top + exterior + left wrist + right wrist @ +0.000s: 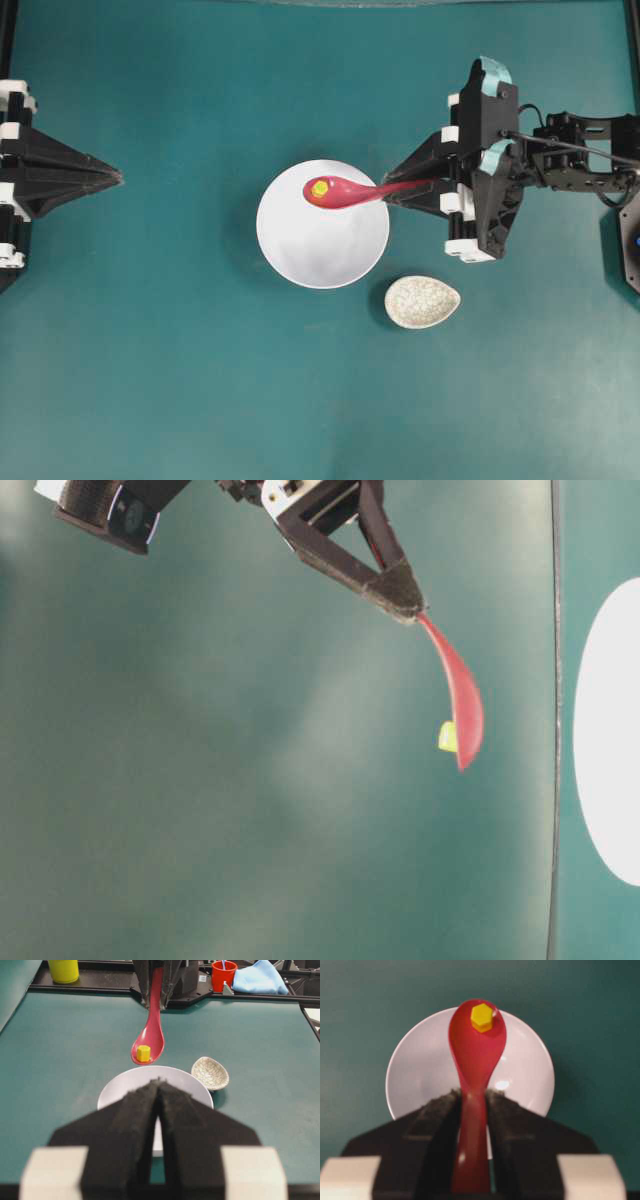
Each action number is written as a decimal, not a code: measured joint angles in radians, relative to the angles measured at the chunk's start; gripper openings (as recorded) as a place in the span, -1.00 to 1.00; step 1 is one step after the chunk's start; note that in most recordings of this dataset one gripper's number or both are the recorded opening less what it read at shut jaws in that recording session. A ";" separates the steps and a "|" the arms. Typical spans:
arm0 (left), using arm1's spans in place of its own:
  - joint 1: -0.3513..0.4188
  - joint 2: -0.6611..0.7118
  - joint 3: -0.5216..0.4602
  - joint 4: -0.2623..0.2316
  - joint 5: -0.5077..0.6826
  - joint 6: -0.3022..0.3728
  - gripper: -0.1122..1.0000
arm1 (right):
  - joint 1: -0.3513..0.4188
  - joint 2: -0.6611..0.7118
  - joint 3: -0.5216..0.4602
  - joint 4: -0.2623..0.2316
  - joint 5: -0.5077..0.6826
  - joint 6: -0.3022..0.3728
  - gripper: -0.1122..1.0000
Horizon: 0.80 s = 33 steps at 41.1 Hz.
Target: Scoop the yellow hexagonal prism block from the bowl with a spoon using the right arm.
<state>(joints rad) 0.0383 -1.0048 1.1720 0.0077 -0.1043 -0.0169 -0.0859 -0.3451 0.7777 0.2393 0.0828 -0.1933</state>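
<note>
While the right claw (472, 1110) grips the spoon (345, 190) by its handle above the bowl (320, 245), hold the scoop level so the yellow hexagonal prism block (482, 1017) stays put.

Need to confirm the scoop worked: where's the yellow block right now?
The yellow block sits in the spoon, held by the right gripper above the white bowl, toward its upper edge in the overhead view.

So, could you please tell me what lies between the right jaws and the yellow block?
Only the spoon: its handle runs from the right gripper to the scoop holding the yellow block, clearest in the right wrist view.
</note>
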 measured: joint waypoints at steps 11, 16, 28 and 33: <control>0.000 0.000 0.000 0.002 0.000 0.000 -0.79 | 0.000 -0.002 -0.009 -0.025 0.000 -0.002 -0.35; -0.002 0.000 0.000 0.000 0.000 0.000 -0.79 | 0.000 0.000 -0.014 -0.028 -0.012 -0.002 -0.35; 0.000 -0.002 0.000 0.000 0.000 -0.002 -0.79 | 0.000 -0.002 -0.014 -0.028 -0.083 -0.003 -0.35; 0.000 0.000 0.000 0.002 0.000 -0.002 -0.79 | 0.000 0.000 -0.014 -0.029 -0.089 -0.009 -0.35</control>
<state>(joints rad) 0.0383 -1.0048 1.1720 0.0092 -0.1043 -0.0184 -0.0859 -0.3451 0.7639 0.2102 -0.0061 -0.2025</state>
